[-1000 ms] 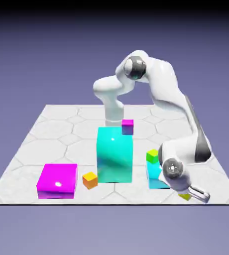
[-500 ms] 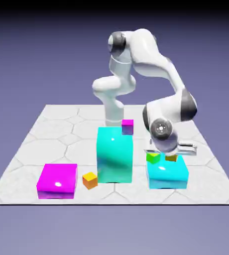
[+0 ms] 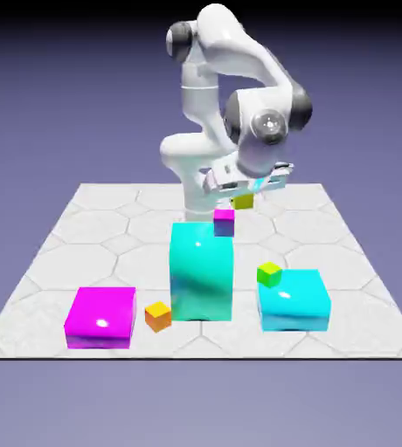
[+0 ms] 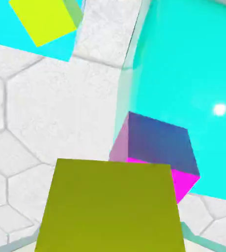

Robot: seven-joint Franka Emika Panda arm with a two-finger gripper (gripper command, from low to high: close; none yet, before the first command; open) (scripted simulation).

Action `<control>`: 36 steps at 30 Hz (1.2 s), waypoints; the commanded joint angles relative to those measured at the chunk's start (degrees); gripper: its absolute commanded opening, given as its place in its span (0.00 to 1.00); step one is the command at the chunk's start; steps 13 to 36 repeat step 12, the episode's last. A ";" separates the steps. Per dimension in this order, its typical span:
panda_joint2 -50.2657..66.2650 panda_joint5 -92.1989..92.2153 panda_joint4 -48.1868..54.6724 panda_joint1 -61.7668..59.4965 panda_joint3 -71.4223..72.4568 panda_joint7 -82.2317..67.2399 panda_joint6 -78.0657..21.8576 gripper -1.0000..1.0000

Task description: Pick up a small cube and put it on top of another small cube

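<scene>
My gripper [image 3: 242,191] is shut on the small yellow cube [image 3: 244,202] and holds it in the air, just above and slightly to the exterior view's right of the other small cube [image 3: 224,222]. That cube has a magenta top and dark purple-blue sides and shows at the far top edge of the tall cyan block [image 3: 201,271]. In the hand view the yellow cube [image 4: 110,206] fills the bottom and hides the fingertips. The magenta-topped cube [image 4: 156,147] lies just beyond it, against the cyan block [image 4: 193,74].
A large flat magenta block [image 3: 100,316] and a tiny orange cube [image 3: 157,315] sit at the front left. A low cyan block [image 3: 294,301] at the front right carries a lime-green-topped cube [image 3: 269,273], also seen as the lime-green cube [image 4: 43,19] in the hand view.
The arm has risen from the table's near right corner with the yellow cube, swung up and back, and now hangs over the magenta-topped cube. The jaws stayed shut.
</scene>
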 commanded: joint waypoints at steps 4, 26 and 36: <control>-1.16 -0.06 -6.22 -0.01 -0.10 -0.06 5.09 0.00; -0.93 -0.06 -5.01 -0.01 -0.08 -0.05 4.10 1.00; -0.93 -0.06 -5.01 -0.01 -0.08 -0.05 4.10 1.00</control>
